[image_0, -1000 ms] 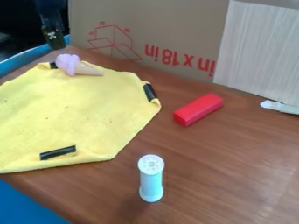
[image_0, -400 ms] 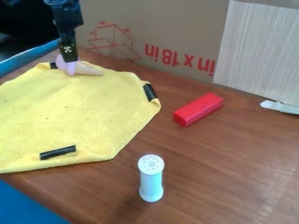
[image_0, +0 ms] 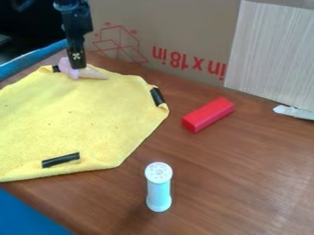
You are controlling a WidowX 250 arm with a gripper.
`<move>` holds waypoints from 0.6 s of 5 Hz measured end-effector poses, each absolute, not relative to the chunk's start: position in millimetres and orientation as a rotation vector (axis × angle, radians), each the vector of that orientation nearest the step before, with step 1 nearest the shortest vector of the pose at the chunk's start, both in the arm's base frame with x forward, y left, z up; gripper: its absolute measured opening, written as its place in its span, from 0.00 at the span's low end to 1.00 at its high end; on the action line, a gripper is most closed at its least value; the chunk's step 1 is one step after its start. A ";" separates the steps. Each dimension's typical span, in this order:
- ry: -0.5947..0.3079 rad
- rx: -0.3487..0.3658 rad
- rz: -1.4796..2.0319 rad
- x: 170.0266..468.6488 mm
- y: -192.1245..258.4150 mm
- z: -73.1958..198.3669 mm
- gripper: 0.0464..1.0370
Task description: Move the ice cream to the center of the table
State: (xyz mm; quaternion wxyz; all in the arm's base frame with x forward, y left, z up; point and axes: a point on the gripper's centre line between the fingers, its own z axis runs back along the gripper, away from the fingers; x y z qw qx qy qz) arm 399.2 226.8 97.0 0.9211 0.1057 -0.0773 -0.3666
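Observation:
The black gripper [image_0: 77, 65] hangs down at the upper left of the camera view, its tip over the ice cream and hiding part of it. Under it the ice cream [image_0: 92, 73], a toy with a pinkish-purple scoop and a tan cone, lies on its side at the top edge of the yellow cloth, cone pointing right. Whether the two touch cannot be told. The brown wooden table [image_0: 245, 170] stretches to the right of the cloth.
The yellow cloth [image_0: 80, 119] with black strips covers the table's left part. A red block [image_0: 208, 114] lies right of it, and a white and pale-blue cylinder [image_0: 159, 188] stands at the front. Behind is a cardboard box [image_0: 184, 27]; a pale panel [image_0: 276, 55] stands at right.
From the upper left corner, the gripper has moved right and down to the ice cream, lately only slightly. The ice cream lies where it was.

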 end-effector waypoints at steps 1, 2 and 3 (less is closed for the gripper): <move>-0.132 0.221 -0.753 397.9 229.5 89.5 0.96; -0.121 0.230 -0.749 398.8 232.5 88.8 0.92; -0.120 0.231 -0.729 398.3 233.8 88.6 0.73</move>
